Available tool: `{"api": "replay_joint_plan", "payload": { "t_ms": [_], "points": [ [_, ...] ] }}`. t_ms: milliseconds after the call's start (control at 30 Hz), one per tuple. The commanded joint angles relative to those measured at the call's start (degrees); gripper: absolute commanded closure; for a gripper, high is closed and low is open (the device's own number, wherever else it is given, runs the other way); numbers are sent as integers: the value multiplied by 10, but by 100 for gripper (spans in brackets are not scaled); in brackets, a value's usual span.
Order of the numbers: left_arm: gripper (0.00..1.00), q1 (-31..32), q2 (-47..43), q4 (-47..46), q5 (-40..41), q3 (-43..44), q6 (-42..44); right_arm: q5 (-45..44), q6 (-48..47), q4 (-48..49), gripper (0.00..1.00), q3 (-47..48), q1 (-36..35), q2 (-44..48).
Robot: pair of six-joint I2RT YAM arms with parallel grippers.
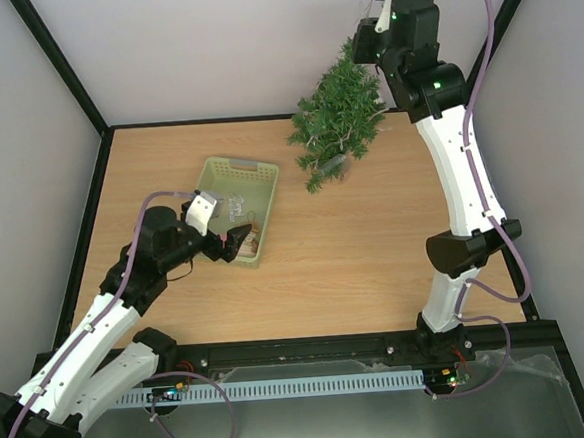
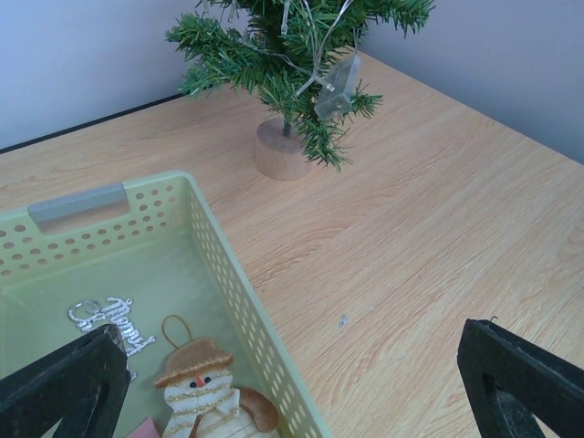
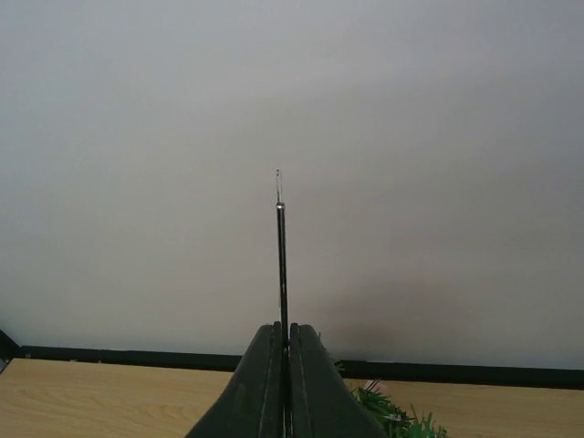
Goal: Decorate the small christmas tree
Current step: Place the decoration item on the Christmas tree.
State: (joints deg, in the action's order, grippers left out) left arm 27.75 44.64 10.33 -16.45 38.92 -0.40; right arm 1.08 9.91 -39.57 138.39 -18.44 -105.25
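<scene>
The small christmas tree (image 1: 335,116) stands at the back of the table on a round wooden base (image 2: 283,151). A thin wire string and a clear box (image 2: 339,87) hang in its branches. My right gripper (image 1: 367,35) is high above the tree top, shut on a thin dark wire (image 3: 282,255) that sticks up from the fingertips. Only a few branch tips (image 3: 392,415) show in the right wrist view. My left gripper (image 1: 235,241) is open and empty over the near right rim of the pale green basket (image 1: 230,166). A snowman ornament (image 2: 205,388) lies in the basket.
The basket also holds a silver glitter word ornament (image 2: 109,319) and a pink piece at its near edge. The wooden table (image 1: 375,253) is walled by grey panels and a black frame. The right arm rises along the table's right side.
</scene>
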Motion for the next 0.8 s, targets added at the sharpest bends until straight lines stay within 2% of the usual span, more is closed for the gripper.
{"api": "replay_joint_plan", "payload": {
  "t_ms": [0, 433, 767],
  "points": [
    [1, 1, -5, 4, 0, -7, 2, -21, 6, 20, 98, 18, 1, 36],
    [1, 1, -6, 7, 4, -6, 4, 28, -8, -18, 98, 17, 2, 29],
    [1, 1, -6, 7, 5, -7, 5, 31, -12, -17, 98, 20, 1, 13]
  ]
}}
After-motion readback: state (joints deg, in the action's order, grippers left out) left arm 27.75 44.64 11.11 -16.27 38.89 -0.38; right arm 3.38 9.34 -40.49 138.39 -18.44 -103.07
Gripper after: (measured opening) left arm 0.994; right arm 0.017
